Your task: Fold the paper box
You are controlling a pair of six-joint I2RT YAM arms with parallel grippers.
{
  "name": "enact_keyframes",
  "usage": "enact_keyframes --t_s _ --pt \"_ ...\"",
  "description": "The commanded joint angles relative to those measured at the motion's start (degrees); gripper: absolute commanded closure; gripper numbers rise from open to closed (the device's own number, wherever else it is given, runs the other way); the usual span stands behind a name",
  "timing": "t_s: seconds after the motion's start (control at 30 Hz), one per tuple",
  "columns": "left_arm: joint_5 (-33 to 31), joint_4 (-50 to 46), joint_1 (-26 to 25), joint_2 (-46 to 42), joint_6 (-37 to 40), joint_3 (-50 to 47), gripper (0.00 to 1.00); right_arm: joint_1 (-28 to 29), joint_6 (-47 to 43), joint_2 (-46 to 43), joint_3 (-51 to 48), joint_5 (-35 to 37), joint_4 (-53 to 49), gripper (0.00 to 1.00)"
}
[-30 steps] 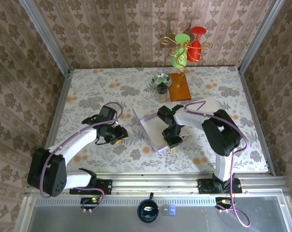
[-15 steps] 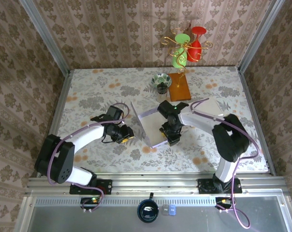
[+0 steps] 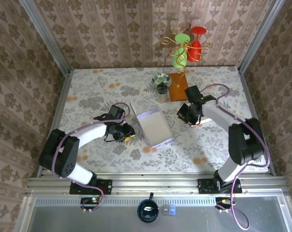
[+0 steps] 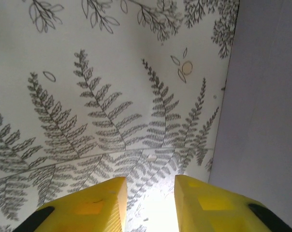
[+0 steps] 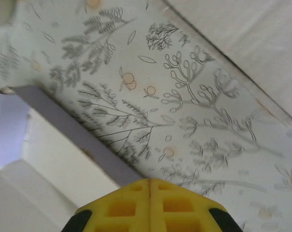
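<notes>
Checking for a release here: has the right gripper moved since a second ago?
Yes. The right gripper, shut, has left the paper box and moved right and farther back, toward the wooden stand base.

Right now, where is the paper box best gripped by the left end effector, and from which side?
Probably the upright left wall of the paper box, pinched over its top edge, coming from the left arm's side. That wall stands as a thin sheet, and the left end effector is open just beside it.
</notes>
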Motion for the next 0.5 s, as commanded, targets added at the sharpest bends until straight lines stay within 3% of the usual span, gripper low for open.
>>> enact_keyframes --t_s 0.0,0.47 --pt "0.39 3.46 0.62 1.19 -3.00 1.07 0.70 0.56 -6.01 3.73 0.15 -5.95 2.57 0.98" --pt "2.70 8.91 2.32 7.98 -4.43 4.68 0.72 5.48 -2.55 6.91 -4.22 -10.33 8.54 0.96"
